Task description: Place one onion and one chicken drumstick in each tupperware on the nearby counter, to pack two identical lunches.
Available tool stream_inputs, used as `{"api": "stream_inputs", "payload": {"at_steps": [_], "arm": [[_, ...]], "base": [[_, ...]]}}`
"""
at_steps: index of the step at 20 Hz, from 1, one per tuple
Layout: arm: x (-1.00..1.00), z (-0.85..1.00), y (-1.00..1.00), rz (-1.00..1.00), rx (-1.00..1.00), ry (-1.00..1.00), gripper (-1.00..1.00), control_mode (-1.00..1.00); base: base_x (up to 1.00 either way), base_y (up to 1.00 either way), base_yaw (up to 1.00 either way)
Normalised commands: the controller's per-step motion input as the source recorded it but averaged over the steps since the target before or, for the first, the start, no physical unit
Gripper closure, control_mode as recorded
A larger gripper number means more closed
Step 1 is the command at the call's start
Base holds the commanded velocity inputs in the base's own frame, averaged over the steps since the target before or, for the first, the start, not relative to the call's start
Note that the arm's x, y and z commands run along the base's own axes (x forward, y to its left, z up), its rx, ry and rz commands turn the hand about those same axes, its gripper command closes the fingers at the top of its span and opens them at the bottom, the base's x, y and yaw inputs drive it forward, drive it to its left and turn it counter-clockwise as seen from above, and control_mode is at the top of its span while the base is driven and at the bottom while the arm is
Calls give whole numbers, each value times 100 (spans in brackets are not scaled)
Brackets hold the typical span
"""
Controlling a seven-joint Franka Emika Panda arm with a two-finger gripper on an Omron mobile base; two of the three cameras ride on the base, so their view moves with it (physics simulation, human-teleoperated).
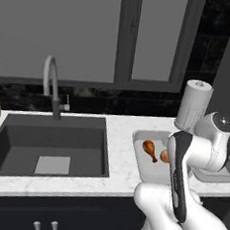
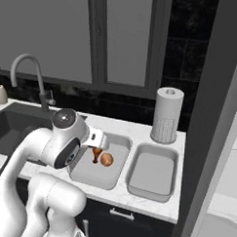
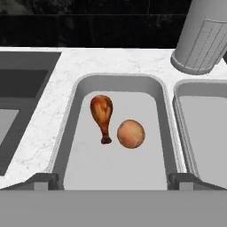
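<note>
A drumstick [image 3: 102,115] and onion [image 3: 131,134] are taking up the left tub's [image 3: 71,133] middle; a paper towel roll [image 2: 167,115] is standing behind the bare right tub [image 2: 152,171].

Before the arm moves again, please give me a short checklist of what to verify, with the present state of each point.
1. First tupperware holds one chicken drumstick and one onion: ok.
2. Drumstick and onion lie loose on the container floor, apart from the fingertips: ok.
3. Gripper open and holding nothing: ok.
4. Second tupperware filled with its pair: not ok, its floor is bare.
5. Both containers stand on the counter, side by side: ok.
6. Second onion and second drumstick located for the next pick: cannot tell.
</note>
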Motion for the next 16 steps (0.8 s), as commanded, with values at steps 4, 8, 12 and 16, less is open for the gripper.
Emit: {"api": "stream_inputs", "payload": {"at_steps": [4, 8, 12, 16], "arm": [[-42, 80, 91, 26, -35, -8, -100, -100], [-61, 39, 82, 26, -34, -6, -100, -100], [-75, -4, 2, 10, -6, -11, -100, 100], [0, 0, 0, 0, 0, 0, -100, 100]], "base": [[0, 0, 0], [0, 0, 0], [-25, -10, 0], [-100, -67, 0]]}}
